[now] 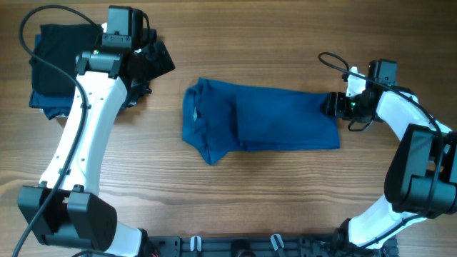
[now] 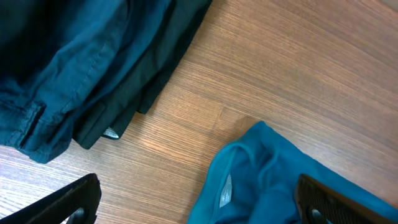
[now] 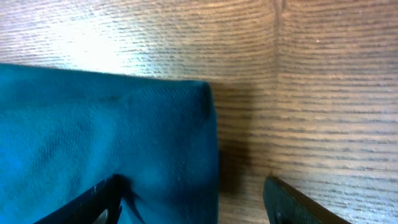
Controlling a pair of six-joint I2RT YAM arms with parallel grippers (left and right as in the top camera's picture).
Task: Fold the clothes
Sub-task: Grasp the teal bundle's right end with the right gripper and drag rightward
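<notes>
A blue shirt (image 1: 260, 118) lies partly folded in the middle of the table, collar end to the left. My left gripper (image 1: 145, 70) hovers at the edge of a pile of dark clothes (image 1: 51, 63). In the left wrist view it (image 2: 199, 205) is wide open and empty, with the dark clothes (image 2: 81, 56) at upper left and the blue shirt's collar and label (image 2: 261, 180) at lower right. My right gripper (image 1: 333, 106) is at the shirt's right edge. In the right wrist view it (image 3: 196, 202) is open and straddles the shirt's corner (image 3: 124, 137), one finger over the cloth.
The wooden table (image 1: 271, 207) shows bare wood in front of and behind the shirt. The dark pile fills the far left corner. Cables run from both arms, one looping near the right wrist (image 1: 335, 61).
</notes>
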